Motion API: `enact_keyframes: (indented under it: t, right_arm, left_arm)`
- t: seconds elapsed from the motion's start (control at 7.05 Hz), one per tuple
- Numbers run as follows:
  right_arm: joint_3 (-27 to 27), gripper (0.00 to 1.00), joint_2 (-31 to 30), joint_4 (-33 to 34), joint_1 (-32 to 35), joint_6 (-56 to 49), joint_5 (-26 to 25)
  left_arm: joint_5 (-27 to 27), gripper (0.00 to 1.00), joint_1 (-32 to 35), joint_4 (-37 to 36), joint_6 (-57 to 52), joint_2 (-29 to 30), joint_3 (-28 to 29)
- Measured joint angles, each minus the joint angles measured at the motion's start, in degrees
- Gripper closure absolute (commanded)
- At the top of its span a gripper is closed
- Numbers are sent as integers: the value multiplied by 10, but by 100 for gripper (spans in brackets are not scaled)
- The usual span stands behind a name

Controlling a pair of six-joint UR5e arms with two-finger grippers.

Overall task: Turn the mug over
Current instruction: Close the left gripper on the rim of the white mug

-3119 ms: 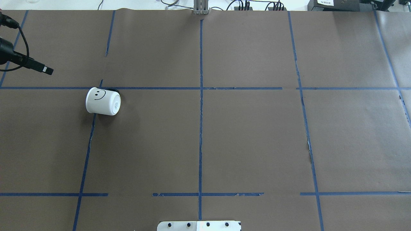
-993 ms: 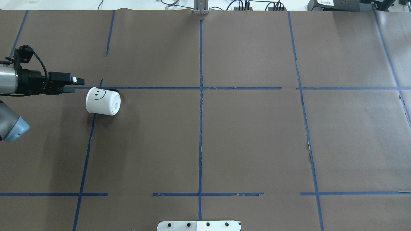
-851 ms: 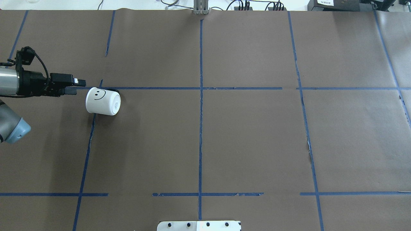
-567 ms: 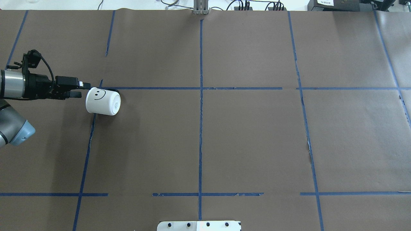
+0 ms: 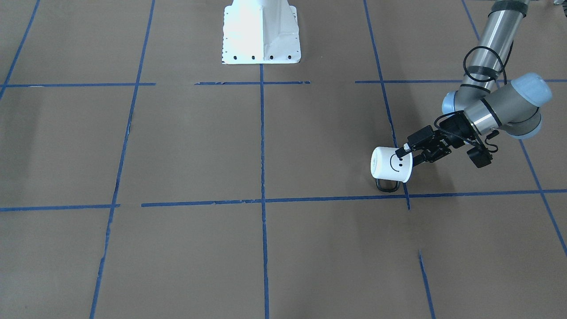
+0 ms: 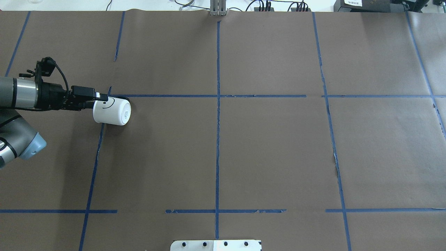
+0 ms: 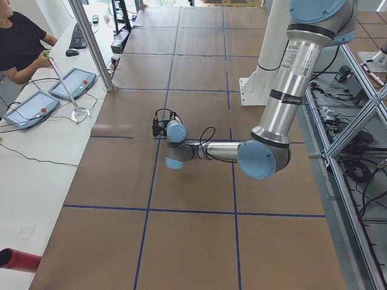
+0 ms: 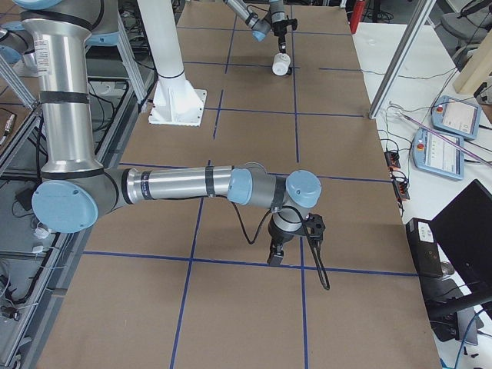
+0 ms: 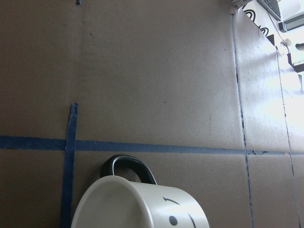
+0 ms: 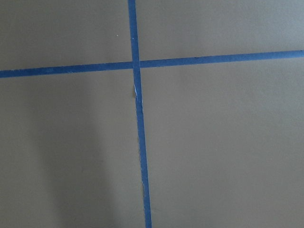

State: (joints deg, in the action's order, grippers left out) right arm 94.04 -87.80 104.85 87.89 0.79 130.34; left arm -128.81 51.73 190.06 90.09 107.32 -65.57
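Overhead exterior: mug (image 6: 113, 112) is lying sideways; left gripper (image 6: 97, 100), jaws apart, is now overlapping its rim, earlier gap closed.

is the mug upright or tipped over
Tipped on its side: the mug shows its flat base sideways, its rim facing the left gripper.

Left arm stretched low, left gripper (image 6: 95, 99) slanting down, jaws apart; right arm bent, right gripper (image 8: 275, 259) pointing down

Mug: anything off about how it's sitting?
Yes. The mug lies tipped on its side on the table, mouth toward the left gripper, its handle low against the table. Nothing looks spilled or broken.
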Motion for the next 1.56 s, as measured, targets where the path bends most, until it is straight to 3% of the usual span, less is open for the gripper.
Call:
enact_keyframes:
  t: [0.28, 1.28, 1.56]
  right_arm:
    - [0, 0, 0, 0, 0, 0, 0]
    - [0, 0, 0, 0, 0, 0, 0]
    - [0, 0, 0, 0, 0, 0, 0]
  left_arm:
    - [0, 28, -4, -1, 0, 3, 0]
    - [-2, 36, -6, -2, 16, 4, -9]
    - [-3, 44, -6, -2, 17, 4, -12]
